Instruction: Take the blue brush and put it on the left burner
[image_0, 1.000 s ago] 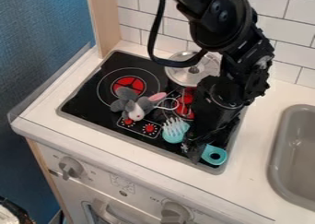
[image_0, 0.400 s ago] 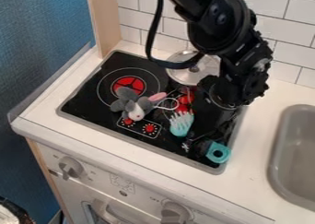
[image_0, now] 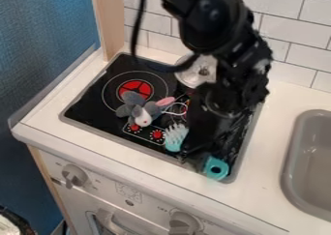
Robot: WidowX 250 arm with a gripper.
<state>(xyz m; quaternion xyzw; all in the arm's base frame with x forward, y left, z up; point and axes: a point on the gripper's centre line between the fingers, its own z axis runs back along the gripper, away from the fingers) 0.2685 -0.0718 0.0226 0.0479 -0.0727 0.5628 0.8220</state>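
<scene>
White tiles (image_0: 286,22) run behind the white table (image_0: 84,144), with a blue surface (image_0: 45,50) on the view's left. Set into the table is a black stove top (image_0: 90,103), and my end effector (image_0: 194,154) hangs over its near right part. I am clamped on the blue brush (image_0: 173,141) across its handle; its white bristles show on the left of my grip, its ringed handle end on the right, near the stove's front rim.

Since the frame just before, my arm (image_0: 223,60) has shifted left in the view, and the brush has come with it, left and nearer the front. The grey plush mouse (image_0: 142,114) has stayed by the near side of the burner (image_0: 134,89) on the view's left. Less of the red marking on the right shows past my arm now, and more of the metal lid (image_0: 194,74) is covered.

The middle of the brush's handle is hidden behind me, and where my fingertips end is hard to make out, dark against the dark stove. I can't tell whether the brush touches the glass. My cable (image_0: 134,40) is blurred. The grey sink (image_0: 313,166) is cut off at the right edge, the oven front (image_0: 148,212) at the bottom.
</scene>
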